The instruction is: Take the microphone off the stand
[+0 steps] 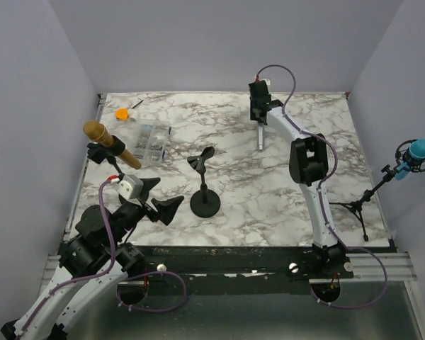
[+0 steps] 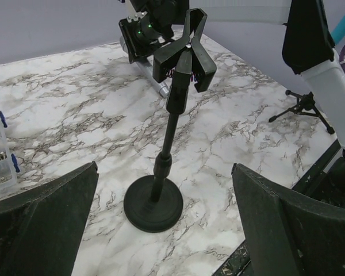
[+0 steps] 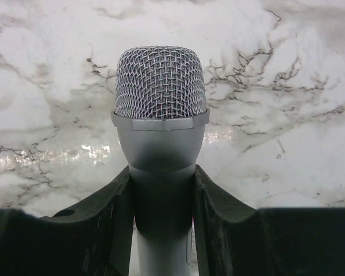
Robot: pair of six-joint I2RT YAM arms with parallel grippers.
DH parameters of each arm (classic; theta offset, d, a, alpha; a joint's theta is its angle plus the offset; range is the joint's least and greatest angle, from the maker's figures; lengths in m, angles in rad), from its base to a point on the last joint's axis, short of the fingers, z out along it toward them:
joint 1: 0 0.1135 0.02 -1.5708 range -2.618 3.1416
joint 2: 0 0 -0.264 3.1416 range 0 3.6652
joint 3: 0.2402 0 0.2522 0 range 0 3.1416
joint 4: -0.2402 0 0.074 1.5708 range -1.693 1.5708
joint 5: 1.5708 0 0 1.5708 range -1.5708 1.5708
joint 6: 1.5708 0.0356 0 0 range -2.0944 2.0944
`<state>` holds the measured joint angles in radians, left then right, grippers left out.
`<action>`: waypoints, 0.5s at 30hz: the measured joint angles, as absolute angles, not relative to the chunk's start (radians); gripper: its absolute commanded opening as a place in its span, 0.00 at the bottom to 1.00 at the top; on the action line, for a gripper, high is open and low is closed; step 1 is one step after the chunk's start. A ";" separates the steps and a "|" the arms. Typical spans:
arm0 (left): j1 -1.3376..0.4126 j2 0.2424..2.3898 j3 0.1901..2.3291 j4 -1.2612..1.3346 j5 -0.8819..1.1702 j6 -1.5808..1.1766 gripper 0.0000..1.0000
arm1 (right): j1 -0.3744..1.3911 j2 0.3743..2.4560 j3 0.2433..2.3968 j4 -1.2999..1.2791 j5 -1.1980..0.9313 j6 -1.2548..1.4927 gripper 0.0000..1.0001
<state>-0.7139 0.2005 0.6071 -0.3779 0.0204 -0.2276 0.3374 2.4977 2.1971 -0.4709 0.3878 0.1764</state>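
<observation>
The right gripper (image 1: 259,120) clamped the silver microphone (image 3: 160,109), fingers (image 3: 112,224) pressed against both sides of its handle. It was low over the marble table (image 1: 269,205), close to the far edge. The stand (image 1: 205,202) stood mid-table, well apart from the microphone, its clip holding nothing. The left gripper (image 1: 159,197) hung wide open and empty just left of the stand's base, near the near edge.
</observation>
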 measured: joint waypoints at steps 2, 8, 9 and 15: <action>-0.714 0.200 0.607 -0.374 0.026 -0.228 0.98 | 0.337 2.540 2.246 -0.473 0.386 0.165 0.15; -0.714 0.201 0.607 -0.364 0.038 -0.227 0.97 | 0.337 2.577 2.256 -0.469 0.371 0.156 0.38; -0.714 0.202 0.607 -0.363 0.038 -0.226 0.97 | 0.337 2.577 2.256 -0.469 0.367 0.156 0.42; -0.714 0.226 0.607 -0.361 0.040 -0.224 0.97 | 0.337 2.577 2.256 -0.468 0.349 0.153 0.69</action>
